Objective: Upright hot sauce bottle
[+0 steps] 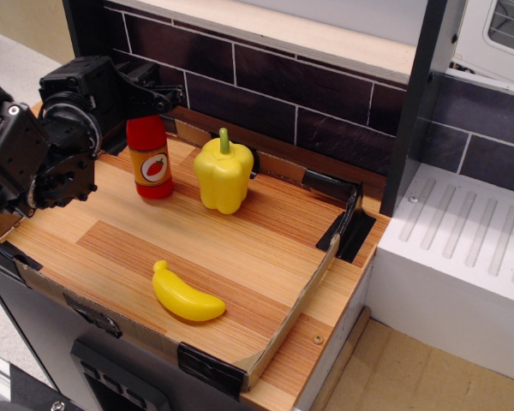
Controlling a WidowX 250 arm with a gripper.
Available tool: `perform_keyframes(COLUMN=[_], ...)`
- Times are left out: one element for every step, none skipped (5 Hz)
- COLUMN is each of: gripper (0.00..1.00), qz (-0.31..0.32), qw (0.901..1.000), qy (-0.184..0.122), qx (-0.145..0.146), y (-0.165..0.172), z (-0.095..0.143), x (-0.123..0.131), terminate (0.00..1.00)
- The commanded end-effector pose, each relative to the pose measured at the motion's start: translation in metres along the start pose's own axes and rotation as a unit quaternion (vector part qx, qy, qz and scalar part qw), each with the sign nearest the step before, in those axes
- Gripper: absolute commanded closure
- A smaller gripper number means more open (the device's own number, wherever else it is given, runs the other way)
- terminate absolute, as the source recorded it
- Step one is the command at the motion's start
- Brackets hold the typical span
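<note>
The hot sauce bottle [150,158] stands on the worktop [265,248], long axis near vertical, beside the yellow pepper [223,174]. The jaws are at its neck from the side; their exact opening I can't tell.

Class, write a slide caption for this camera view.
Gripper at the neck of an upright hot sauce bottle beside a yellow pepper.

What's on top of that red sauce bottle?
The robot's black gripper sits over the neck of the hot sauce bottle, hiding its cap. Whether the fingers are actually pinching it cannot be seen. The bottle stands on the wooden tray.
</note>
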State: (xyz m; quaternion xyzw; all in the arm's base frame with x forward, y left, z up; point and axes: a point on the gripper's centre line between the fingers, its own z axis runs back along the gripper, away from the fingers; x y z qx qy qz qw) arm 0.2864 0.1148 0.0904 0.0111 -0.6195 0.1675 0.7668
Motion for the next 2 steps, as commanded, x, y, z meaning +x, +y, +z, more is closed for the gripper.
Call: perform_keyframes(gripper=[0.00,0.00], qz=[0.008,0.011], qw=[0.9995,0.9976], qy=[0.030,0.063], qx=[0.010,0.027], y=[0.004,0.007], z=[0.005,0.006], x=[0.005,0.020], terminate=[0.00,1.00])
